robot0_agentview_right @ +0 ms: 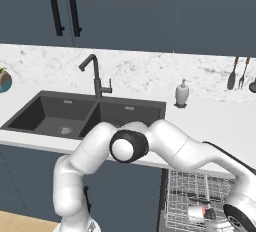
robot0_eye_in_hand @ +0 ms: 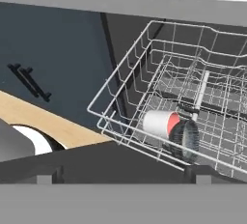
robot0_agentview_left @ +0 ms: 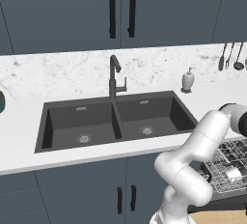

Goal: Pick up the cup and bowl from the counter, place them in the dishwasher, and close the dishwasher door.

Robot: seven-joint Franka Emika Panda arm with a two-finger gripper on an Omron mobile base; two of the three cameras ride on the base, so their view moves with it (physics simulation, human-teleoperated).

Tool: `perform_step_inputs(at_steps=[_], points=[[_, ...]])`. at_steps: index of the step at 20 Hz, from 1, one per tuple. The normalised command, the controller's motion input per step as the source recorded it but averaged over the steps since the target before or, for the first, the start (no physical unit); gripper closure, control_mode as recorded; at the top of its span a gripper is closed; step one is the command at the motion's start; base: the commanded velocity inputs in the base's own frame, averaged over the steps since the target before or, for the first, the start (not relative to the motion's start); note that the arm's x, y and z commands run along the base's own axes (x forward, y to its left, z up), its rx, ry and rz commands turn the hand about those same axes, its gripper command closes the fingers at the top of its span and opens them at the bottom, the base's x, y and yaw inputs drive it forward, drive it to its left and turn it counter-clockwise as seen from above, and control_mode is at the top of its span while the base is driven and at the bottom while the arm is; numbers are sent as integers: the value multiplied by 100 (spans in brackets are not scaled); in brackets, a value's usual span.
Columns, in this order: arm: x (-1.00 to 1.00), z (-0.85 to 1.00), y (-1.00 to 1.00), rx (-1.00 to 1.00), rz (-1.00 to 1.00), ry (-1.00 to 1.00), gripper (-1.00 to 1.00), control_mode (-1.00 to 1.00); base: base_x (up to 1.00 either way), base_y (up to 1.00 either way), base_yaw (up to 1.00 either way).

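Note:
The cup (robot0_eye_in_hand: 160, 123), white with a red inside, lies on its side in the pulled-out wire rack (robot0_eye_in_hand: 144, 59) of the dishwasher (robot0_agentview_right: 200, 196); it is also visible in the rack as the cup (robot0_agentview_right: 198, 211) and the cup (robot0_agentview_left: 233, 173). My gripper (robot0_eye_in_hand: 123, 177) is open and empty, just in front of and above the rack, apart from the cup. The dishwasher door (robot0_eye_in_hand: 120, 162) is dropped down, a dark flat panel under the hand. A teal plant pot stands far left on the counter, cut by the frame edge; the bowl is the dark one in the rack beside the cup.
A dark double sink (robot0_agentview_left: 116, 121) with a black faucet (robot0_agentview_left: 114, 76) sits in the white counter. A soap dispenser (robot0_agentview_left: 187, 80) and hanging utensils (robot0_agentview_left: 230, 56) are at the back right. Slate-blue cabinets (robot0_eye_in_hand: 53, 59) with black handles flank the dishwasher; wood floor (robot0_eye_in_hand: 58, 126) lies below.

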Motion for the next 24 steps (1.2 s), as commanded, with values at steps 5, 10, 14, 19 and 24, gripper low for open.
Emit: perform_step_inputs(at_steps=[5,10,14,19,24], points=[[-62,17,0,4,0,-29,-100,-100,0,0,0],[-90,13,7,4,13,-35,-100,-100,0,0,0],[-80,-8,5,25,12,-40,-100,-100,0,0,0],[-24,-10,0,20,2,-31,-100,-100,0,0,0],[-16,-60,0,19,-9,-15,-100,-100,0,0,0]])
